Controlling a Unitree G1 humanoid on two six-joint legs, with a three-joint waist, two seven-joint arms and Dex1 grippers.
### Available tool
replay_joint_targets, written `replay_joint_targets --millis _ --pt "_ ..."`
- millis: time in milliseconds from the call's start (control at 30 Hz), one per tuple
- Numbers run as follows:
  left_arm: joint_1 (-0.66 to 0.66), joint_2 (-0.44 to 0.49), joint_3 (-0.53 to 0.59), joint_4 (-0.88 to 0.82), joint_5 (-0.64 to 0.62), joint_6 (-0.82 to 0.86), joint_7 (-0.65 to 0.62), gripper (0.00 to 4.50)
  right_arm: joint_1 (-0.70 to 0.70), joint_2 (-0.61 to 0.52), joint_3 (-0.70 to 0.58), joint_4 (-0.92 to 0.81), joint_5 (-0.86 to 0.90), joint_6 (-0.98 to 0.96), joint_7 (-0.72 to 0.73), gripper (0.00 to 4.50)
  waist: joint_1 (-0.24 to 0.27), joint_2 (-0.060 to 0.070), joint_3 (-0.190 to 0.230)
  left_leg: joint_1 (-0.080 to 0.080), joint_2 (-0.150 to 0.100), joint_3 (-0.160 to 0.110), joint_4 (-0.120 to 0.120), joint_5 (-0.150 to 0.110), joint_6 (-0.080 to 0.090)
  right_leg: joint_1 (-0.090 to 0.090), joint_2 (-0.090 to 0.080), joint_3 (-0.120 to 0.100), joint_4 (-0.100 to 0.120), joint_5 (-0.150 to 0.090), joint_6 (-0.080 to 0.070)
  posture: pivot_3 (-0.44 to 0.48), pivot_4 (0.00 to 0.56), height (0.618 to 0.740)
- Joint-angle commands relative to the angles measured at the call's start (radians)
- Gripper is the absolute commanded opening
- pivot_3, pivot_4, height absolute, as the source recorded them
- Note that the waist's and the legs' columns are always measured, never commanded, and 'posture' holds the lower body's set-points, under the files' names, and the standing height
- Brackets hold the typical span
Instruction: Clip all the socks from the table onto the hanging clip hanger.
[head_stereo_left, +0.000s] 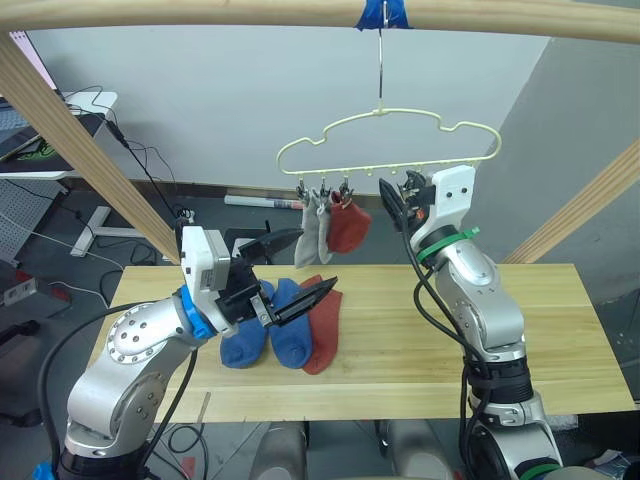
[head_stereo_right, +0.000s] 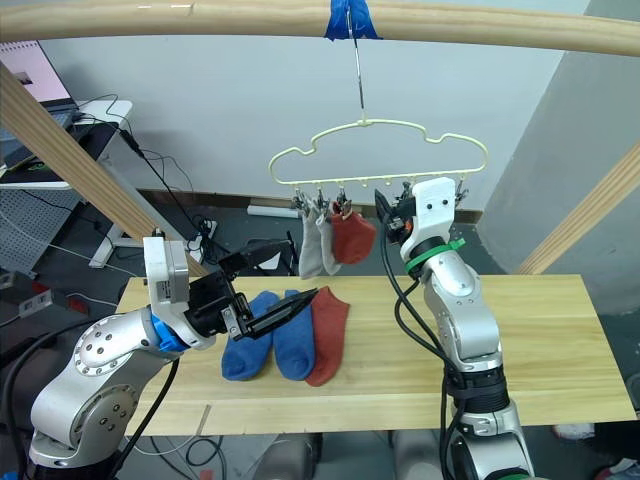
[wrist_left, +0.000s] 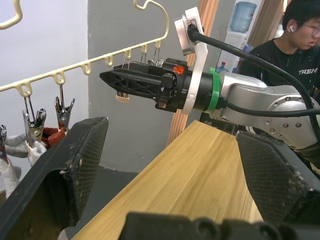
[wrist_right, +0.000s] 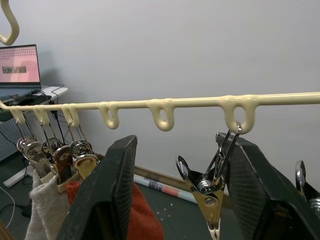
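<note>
Only "TREN" reads on person's shirt (wrist_left: 300, 65).

Robotics lab, testing corner.
Wooden beam rig (head_stereo_left: 300, 14), laptop (wrist_right: 20, 67) at frame left, loose floor cables (head_stereo_left: 140, 160), water cooler bottle (wrist_left: 243, 11) upper right.

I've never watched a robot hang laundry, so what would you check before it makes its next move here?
1. Left gripper open and empty: ok.
2. Right gripper open around an empty clip: ok.
3. Socks waiting on the table: two blue socks and one rust-red sock, ok.
4. Clip hanger hooked on the beam: ok.
5. Hung socks secure, two grey and one red: cannot tell how firmly.
</note>
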Motion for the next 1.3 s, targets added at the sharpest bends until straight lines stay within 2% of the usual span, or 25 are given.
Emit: replay_joint_targets --millis 33,200,233,300,433,533,767,933,1000,1100,1233,1300 --pt "0.004 0.004 0.002 -0.037 -0.003 -0.018 -0.002 4.50 -0.009 0.007 -0.001 -0.029 0.005 -0.023 -0.004 2.60 0.000 0.000 0.000 0.000 0.000 0.000 0.000 0.000 0.000 0.000 0.000 0.000 0.000 0.001 -0.001 -0.013 0.252 0.740" --pt "0.007 0.011 -0.005 -0.033 0.000 -0.012 -0.010 4.50 -0.008 0.014 -0.003 -0.027 0.008 -0.019 -0.005 2.60 0.000 0.000 0.000 0.000 0.000 0.000 0.000 0.000 0.000 0.000 0.000 0.000 0.000 0.001 -0.001 -0.013 0.252 0.740" --pt "0.008 0.011 -0.006 -0.035 -0.001 -0.011 -0.010 4.50 -0.008 0.015 -0.004 -0.027 0.009 -0.018 -0.006 2.44 0.000 0.000 0.000 0.000 0.000 0.000 0.000 0.000 0.000 0.000 0.000 0.000 0.000 0.001 -0.002 -0.013 0.252 0.740" --pt "0.010 0.010 -0.008 -0.038 -0.001 -0.011 -0.008 4.50 -0.008 0.016 -0.006 -0.028 0.010 -0.018 -0.005 2.01 0.000 0.000 0.000 0.000 0.000 0.000 0.000 0.000 0.000 0.000 0.000 0.000 0.000 0.001 -0.002 -0.013 0.253 0.740" --pt "0.011 0.010 -0.009 -0.039 -0.002 -0.011 -0.003 4.50 -0.007 0.014 -0.007 -0.026 0.009 -0.017 -0.004 0.59 0.000 0.000 0.000 0.000 0.000 0.000 0.000 0.000 0.000 0.000 0.000 0.000 0.000 0.001 -0.002 -0.012 0.254 0.740" --pt "0.013 0.010 -0.009 -0.041 -0.003 -0.010 -0.002 4.50 -0.007 0.009 -0.009 -0.023 0.010 -0.016 0.001 0.01 -0.001 0.000 0.000 0.000 0.000 0.000 0.000 0.000 0.000 0.000 0.000 0.000 0.000 0.001 -0.002 -0.012 0.254 0.740" --pt "0.027 0.021 -0.015 -0.025 0.016 0.014 0.014 4.50 -0.015 -0.038 -0.053 -0.035 0.076 0.059 0.055 0.01 0.000 0.000 0.000 0.000 0.000 0.000 0.000 0.000 0.000 0.000 0.000 0.000 0.000 0.001 -0.002 -0.014 0.260 0.740" --pt "0.056 0.076 -0.052 0.025 0.097 0.041 0.013 4.50 -0.036 -0.097 -0.071 -0.058 0.169 0.159 0.134 0.01 -0.002 0.001 0.000 0.000 0.000 0.000 0.000 0.000 0.000 0.000 0.000 0.000 0.000 0.001 -0.001 -0.022 0.263 0.740" --pt "0.072 0.118 -0.117 0.121 0.206 0.050 0.019 4.50 -0.061 -0.159 -0.104 -0.068 0.270 0.289 0.205 0.01 -0.003 0.003 0.002 0.000 0.000 0.000 0.000 0.000 0.000 0.000 0.000 0.000 0.000 0.001 -0.001 -0.048 0.268 0.740" --pt "0.038 0.120 -0.201 0.293 0.334 0.032 0.042 4.50 -0.099 -0.233 -0.155 -0.072 0.405 0.438 0.275 0.01 -0.005 0.006 0.005 0.001 0.000 0.001 0.001 0.000 0.000 0.001 0.000 0.001 0.000 -0.002 0.003 -0.080 0.273 0.740" --pt "-0.122 0.048 -0.329 0.511 0.480 -0.070 0.032 4.50 -0.122 -0.286 -0.146 -0.069 0.435 0.475 0.306 0.01 -0.002 0.006 0.009 -0.001 0.000 -0.001 0.001 0.000 0.000 0.001 0.000 -0.001 0.000 -0.002 0.003 -0.100 0.276 0.740" --pt "-0.169 0.012 -0.346 0.587 0.512 -0.099 0.037 4.50 -0.127 -0.290 -0.145 -0.068 0.438 0.479 0.303 0.01 -0.003 0.006 0.009 -0.001 -0.001 -0.001 0.001 0.000 0.000 0.001 0.000 -0.001 0.000 -0.001 0.004 -0.100 0.276 0.740"
